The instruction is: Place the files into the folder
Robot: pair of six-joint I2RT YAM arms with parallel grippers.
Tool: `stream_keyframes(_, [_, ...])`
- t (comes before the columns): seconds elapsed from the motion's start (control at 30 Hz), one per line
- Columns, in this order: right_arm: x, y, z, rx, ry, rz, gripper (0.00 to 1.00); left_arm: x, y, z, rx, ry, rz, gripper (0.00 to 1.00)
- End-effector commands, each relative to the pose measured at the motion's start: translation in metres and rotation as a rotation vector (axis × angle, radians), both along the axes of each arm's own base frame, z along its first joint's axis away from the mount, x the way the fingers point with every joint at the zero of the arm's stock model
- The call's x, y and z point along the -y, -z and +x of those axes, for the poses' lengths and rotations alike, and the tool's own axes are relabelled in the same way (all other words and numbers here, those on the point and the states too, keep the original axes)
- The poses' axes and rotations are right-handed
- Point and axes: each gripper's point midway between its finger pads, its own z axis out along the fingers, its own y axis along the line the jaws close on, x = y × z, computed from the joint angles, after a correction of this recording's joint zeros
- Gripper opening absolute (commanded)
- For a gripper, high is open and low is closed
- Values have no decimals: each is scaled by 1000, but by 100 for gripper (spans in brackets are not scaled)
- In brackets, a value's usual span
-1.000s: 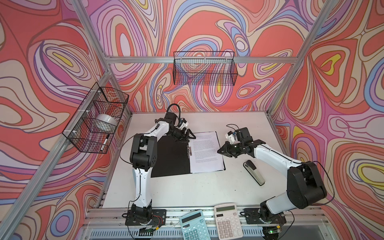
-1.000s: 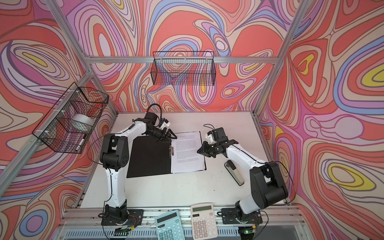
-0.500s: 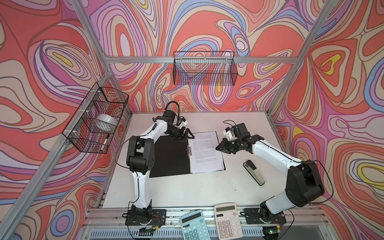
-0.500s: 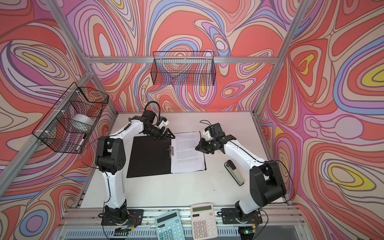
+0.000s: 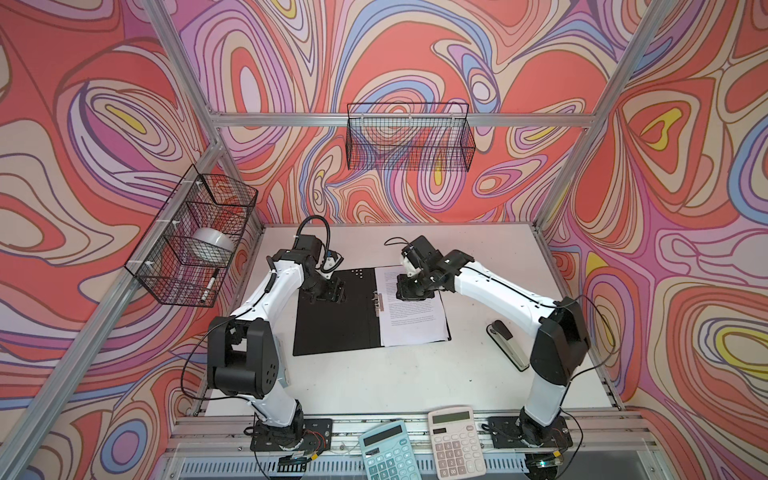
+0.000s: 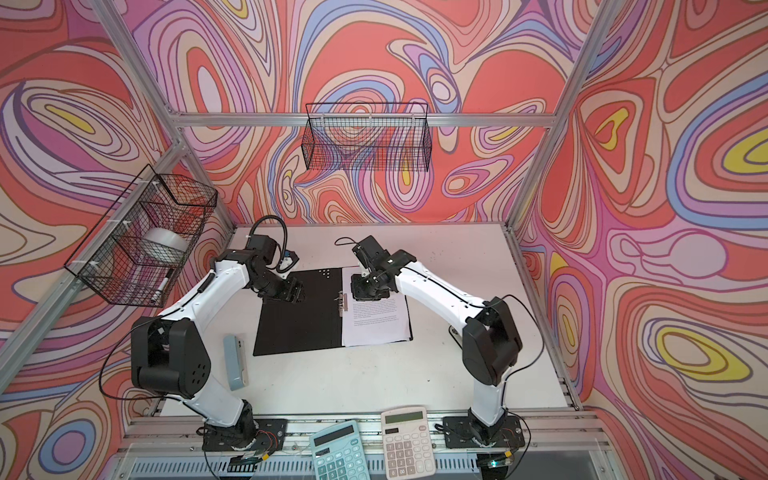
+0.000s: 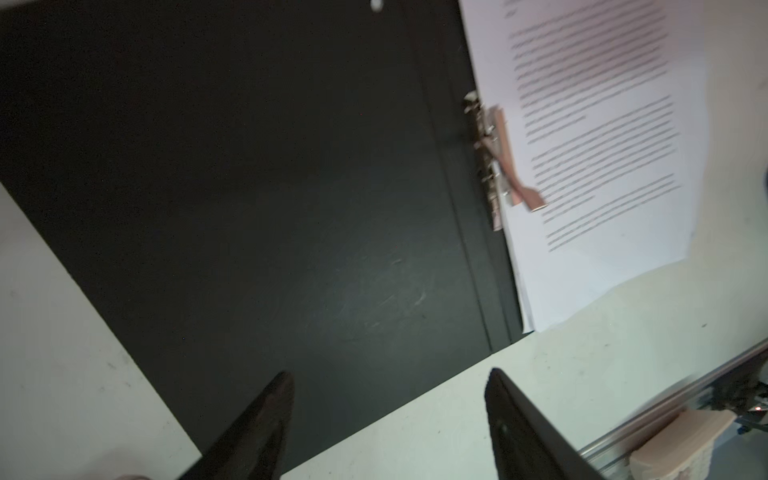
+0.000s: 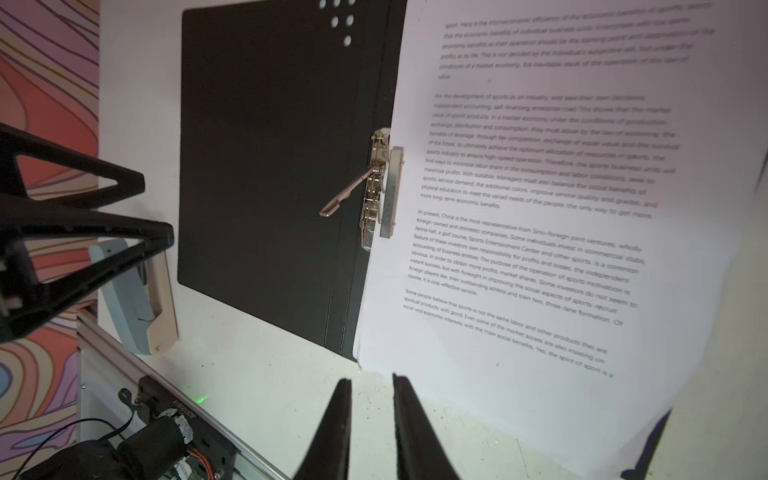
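Lying open on the white bench (image 5: 415, 386), between its middle and its back edge, the folder (image 5: 336, 320) shows its black inside in both top views. The files (image 5: 413, 322), white sheets printed with black text, lie flat on the folder's right half, with their left edge at the spine.

The right wrist view shows the metal spine clip (image 8: 380, 191) with its flat bar resting on that left edge of the top sheet. Its lever (image 8: 347, 195) sticks up and out over the black left cover.

The left hand (image 5: 330, 293) hovers over the far part of the left cover, toward the back edge. Its fingers (image 7: 266, 415) are spread wide with nothing between them. The right hand (image 5: 411, 291) hangs over the far end of the files, its fingers (image 8: 332, 428) parted by a narrow gap and pinching nothing. Neither hand touches what lies beneath it.

A black stapler (image 5: 509, 343) lies near the right edge of the bench, well apart from the folder. A blue-grey stapler (image 6: 235, 361) lies near the left edge. A pale blue calculator (image 5: 386, 451) and a white calculator (image 5: 457, 442) sit side by side on the rail (image 5: 216, 430) along the front edge.
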Motion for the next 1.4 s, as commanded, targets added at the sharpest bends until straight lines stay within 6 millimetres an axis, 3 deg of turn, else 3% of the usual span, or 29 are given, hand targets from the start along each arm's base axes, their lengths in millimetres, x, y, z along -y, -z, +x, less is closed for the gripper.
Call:
stream_keyframes(0.0, [-8, 16, 3, 11, -8, -105, 21, -12, 9, -9, -13, 39, 52, 74])
stream_keyframes(0.17, [-42, 29, 17, 24, -18, -94, 21, -8, 22, -14, -48, 58, 30, 74])
stream_keyframes(0.37, [-60, 38, 32, 36, -30, -126, 19, 0, 27, -8, -56, 69, -18, 73])
stream_keyframes(0.57, [-63, 45, 42, 41, -38, -169, 17, 2, 36, -6, -83, 53, -36, 72])
stream_keyframes(0.9, [-64, 65, 39, 3, -72, -206, 15, 3, 42, -1, -89, 73, -32, 72])
stream_keyframes(1.37, [-66, 68, 44, 12, -95, -220, 15, 7, 43, 2, -106, 55, -65, 71])
